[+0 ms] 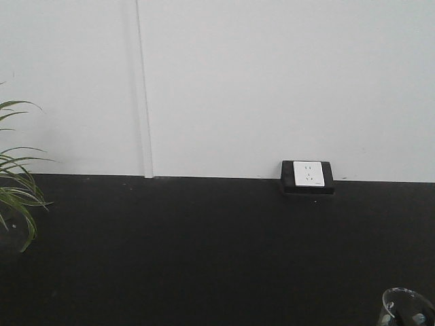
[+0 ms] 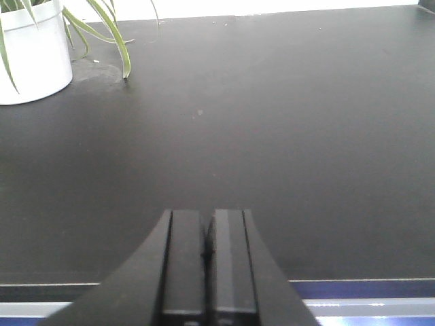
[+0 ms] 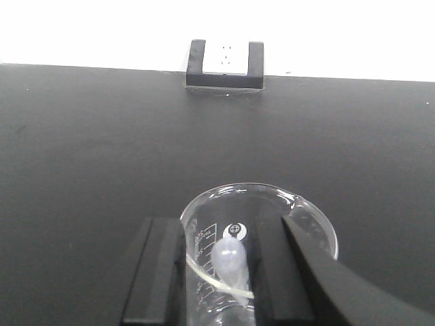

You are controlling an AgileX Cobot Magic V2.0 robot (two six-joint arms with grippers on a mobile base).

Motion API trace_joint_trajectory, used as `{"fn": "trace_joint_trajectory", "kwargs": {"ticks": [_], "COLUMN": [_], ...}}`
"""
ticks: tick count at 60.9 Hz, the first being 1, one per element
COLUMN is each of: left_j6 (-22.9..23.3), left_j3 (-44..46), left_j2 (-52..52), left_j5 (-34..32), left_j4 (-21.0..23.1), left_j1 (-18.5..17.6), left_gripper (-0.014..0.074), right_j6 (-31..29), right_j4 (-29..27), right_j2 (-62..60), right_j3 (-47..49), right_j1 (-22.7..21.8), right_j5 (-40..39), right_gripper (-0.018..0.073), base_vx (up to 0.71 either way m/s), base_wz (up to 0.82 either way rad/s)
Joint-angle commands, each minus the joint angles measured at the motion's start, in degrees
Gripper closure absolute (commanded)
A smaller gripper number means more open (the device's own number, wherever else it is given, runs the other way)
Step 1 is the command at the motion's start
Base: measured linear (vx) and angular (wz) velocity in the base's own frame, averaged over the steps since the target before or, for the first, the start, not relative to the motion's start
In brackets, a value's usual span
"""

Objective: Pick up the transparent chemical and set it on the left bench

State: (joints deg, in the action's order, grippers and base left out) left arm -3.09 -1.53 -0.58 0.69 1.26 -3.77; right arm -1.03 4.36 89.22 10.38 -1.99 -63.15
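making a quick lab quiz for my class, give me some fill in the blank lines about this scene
The right gripper holds a beaker with a pale ___ inside.
The left gripper is ___ and holds nothing.
The plant pot on the bench is ___.
Missing words: dropper; shut; white.

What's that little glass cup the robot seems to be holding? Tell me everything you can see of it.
It is a small clear glass beaker with a round rim, a pouring spout and white printed markings on its wall. It stands upright, held between the black fingers of the right gripper, with the black bench beneath. A pale translucent dropper leans inside, bulb up. Whether it holds liquid cannot be told.
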Motion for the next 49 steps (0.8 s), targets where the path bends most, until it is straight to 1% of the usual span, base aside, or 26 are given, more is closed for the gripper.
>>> {"fn": "trace_joint_trajectory", "kwargs": {"ticks": [1, 12, 21, 39, 49], "left_j6": [0.45, 0.45, 0.45, 0.45, 0.45], "left_j3": [-0.93, -0.93, -0.93, -0.93, -0.93], "left_j2": [-1.1, -1.1, -1.1, -1.1, -1.1], "left_j5": [-4.49, -4.49, -4.49, -4.49, -4.49], "left_j4": [0.04, 0.04, 0.04, 0.04, 0.04], "left_j1": [-0.1, -0.1, -0.1, -0.1, -0.1], "left_gripper": [0.06, 0.06, 0.06, 0.06, 0.06], "right_j6": [-0.73, -3.61, -4.68, -4.62, -1.32], "right_j4": [-0.84, -4.36, -4.36, -4.36, -4.36], "right_j2": [-1.24, -1.24, -1.24, 0.69, 2.29], "right_j3": [1.09, 1.15, 1.15, 4.67, 4.94], "right_j1": [-0.41, -0.41, -0.41, -0.41, -0.34], "right_j5": [-4.99, -5.36, -5.36, -4.76, -4.13], "right_gripper": [0.0263, 0.0263, 0.0263, 0.0263, 0.0263], "base_vx": [0.0, 0.0, 0.0, 0.0, 0.0], "base_wz": [0.0, 0.0, 0.0, 0.0, 0.0]}}
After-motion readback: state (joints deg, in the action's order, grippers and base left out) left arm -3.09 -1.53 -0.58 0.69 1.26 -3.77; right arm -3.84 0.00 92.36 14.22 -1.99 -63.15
